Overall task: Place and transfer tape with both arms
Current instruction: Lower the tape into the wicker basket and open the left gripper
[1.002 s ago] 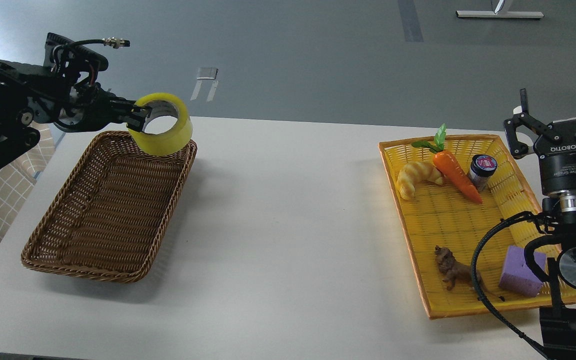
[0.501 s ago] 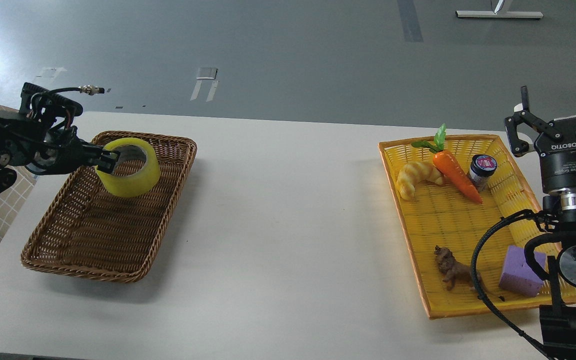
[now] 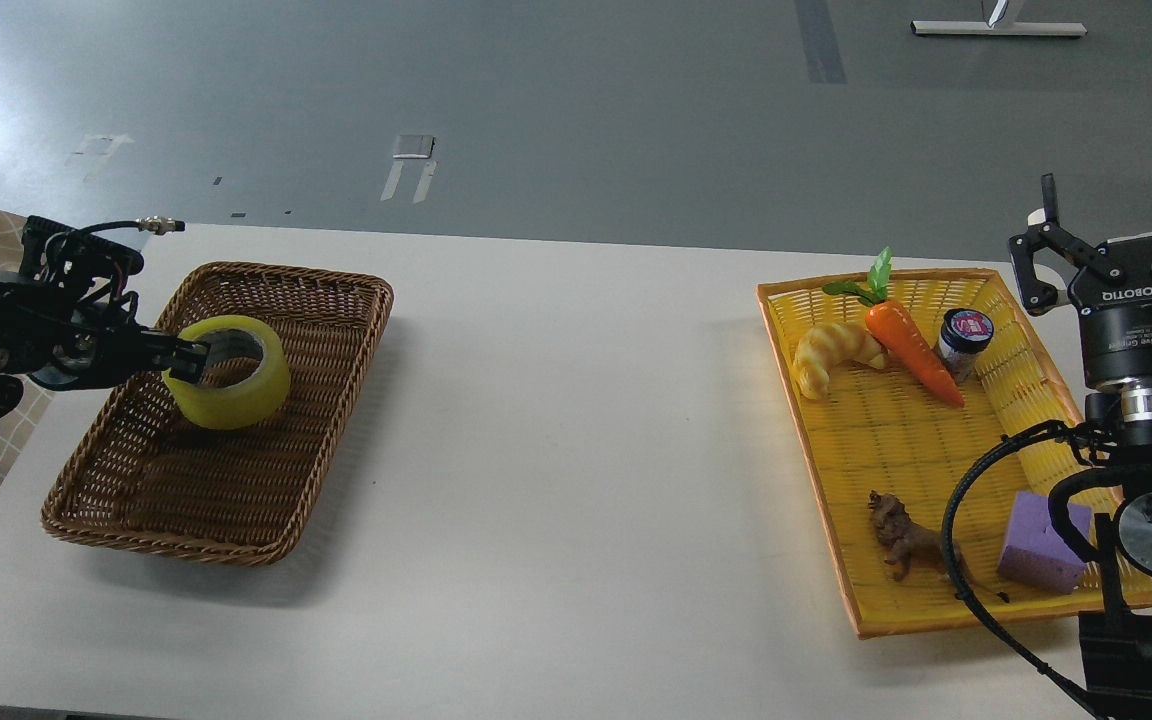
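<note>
The yellow tape roll (image 3: pixel 229 390) with its grey-white core is low inside the brown wicker basket (image 3: pixel 336 330), in its far half. My left gripper (image 3: pixel 186 360) reaches in from the left and is shut on the roll's left rim. I cannot tell whether the roll touches the basket floor. My right gripper (image 3: pixel 1126 240) stands upright at the right edge beside the yellow tray (image 3: pixel 841 500), its fingers spread open and empty.
The yellow tray holds a toy carrot (image 3: pixel 911 345), a croissant (image 3: pixel 831 358), a small dark jar with a pink lid (image 3: pixel 964 342), a brown animal figure (image 3: pixel 901 535) and a purple block (image 3: pixel 1041 540). A black cable (image 3: pixel 966 500) loops over the tray's near right part.
My left gripper has carried the tape down and to the left, from above the basket's far rim to low inside the basket. The right arm has not moved.
</note>
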You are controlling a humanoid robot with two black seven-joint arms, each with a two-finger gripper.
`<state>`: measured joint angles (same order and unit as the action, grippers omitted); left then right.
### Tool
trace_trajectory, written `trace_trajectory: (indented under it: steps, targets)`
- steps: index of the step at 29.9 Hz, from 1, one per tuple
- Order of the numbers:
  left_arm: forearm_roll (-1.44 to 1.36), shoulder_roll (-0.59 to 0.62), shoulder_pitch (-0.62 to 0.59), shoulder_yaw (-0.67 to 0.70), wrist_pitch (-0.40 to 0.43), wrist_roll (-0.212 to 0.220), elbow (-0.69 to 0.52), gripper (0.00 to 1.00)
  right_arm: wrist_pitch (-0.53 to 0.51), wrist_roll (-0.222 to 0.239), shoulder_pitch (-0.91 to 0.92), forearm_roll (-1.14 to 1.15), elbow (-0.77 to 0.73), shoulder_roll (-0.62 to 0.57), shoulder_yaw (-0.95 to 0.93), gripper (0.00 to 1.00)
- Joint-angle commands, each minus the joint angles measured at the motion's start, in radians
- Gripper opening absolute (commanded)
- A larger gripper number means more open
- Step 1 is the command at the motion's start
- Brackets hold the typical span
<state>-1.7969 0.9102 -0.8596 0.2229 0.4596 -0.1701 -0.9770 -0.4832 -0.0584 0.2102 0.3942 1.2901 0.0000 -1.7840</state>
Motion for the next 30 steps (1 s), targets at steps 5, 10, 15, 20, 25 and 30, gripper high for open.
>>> trace_trajectory:
  steps: [5,10,15,20,25,30]
  targets:
    - [0.076,-0.017,0.002,0.001,-0.004,0.001,0.03,0.0,0.002,-0.001,0.0,0.0,0.002,0.0,0.0,1.0]
    - [0.097,-0.024,0.004,0.001,-0.006,0.001,0.03,0.0,0.002,-0.001,0.0,0.0,0.0,0.0,0.0,1.0]
    - [0.106,-0.025,0.033,0.001,-0.022,0.003,0.031,0.0,0.0,-0.001,0.0,0.0,0.0,0.0,0.0,1.0]
    - [0.11,-0.028,0.045,0.001,-0.039,0.012,0.038,0.0,0.002,-0.001,0.0,0.002,0.0,0.0,-0.002,1.0]
    - [0.111,-0.048,0.045,0.001,-0.041,0.012,0.052,0.0,0.002,-0.001,0.0,0.002,0.0,0.0,-0.002,1.0]
    - [0.11,-0.048,0.048,0.001,-0.059,0.011,0.054,0.0,0.002,-0.001,-0.002,0.0,0.0,0.0,-0.002,1.0]
